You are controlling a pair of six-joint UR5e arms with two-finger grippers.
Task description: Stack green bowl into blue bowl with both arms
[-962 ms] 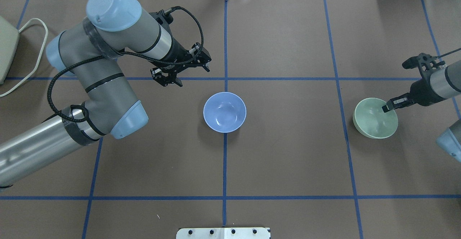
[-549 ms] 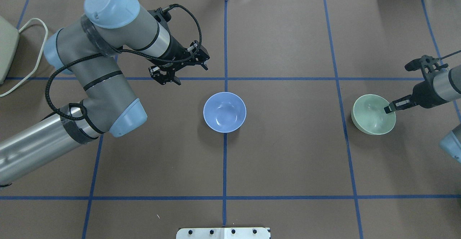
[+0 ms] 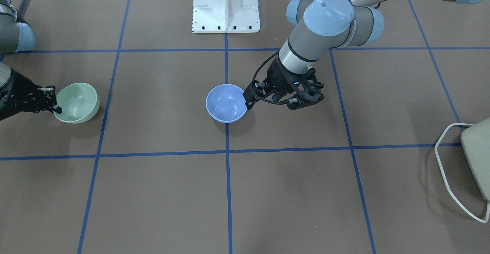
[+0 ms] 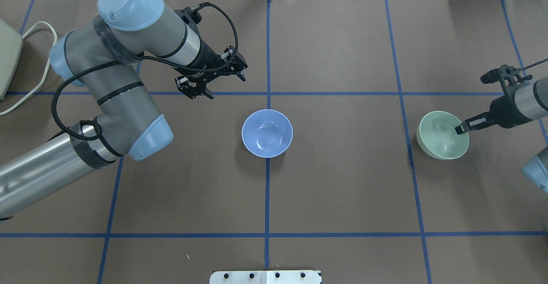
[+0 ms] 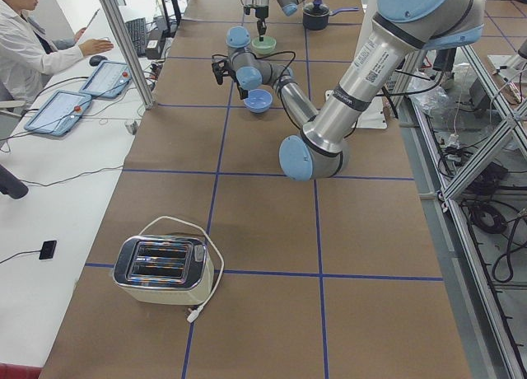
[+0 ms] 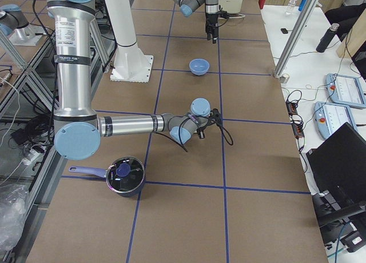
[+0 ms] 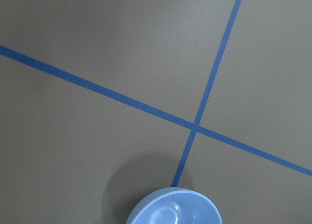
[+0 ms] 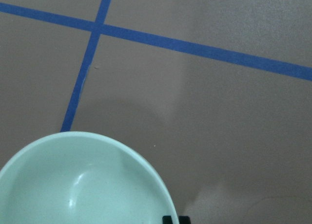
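While pinched by right gripper (image 4: 461, 128), green bowl (image 4: 439, 140); left gripper (image 4: 227, 88) agape near blue bowl (image 4: 267, 133); toaster (image 5: 160, 268) afar.

A brown mat (image 4: 342, 189) covers the table, and blue tape lines (image 4: 267, 198) divide it into a grid. In the exterior left view a chrome-and-cream toaster (image 5: 162, 269) stands at 7 o'clock with its white cord (image 5: 219, 273) looped beside it. A dark lidded saucepan (image 5: 315, 14) sits at 12 o'clock. At 10 o'clock a person in a white coat (image 5: 29, 41) sits at a white side bench (image 5: 49, 198). The bench holds two light-blue control pads (image 5: 56, 114) at 9 o'clock and a black phone (image 5: 48, 249) at 8 o'clock.
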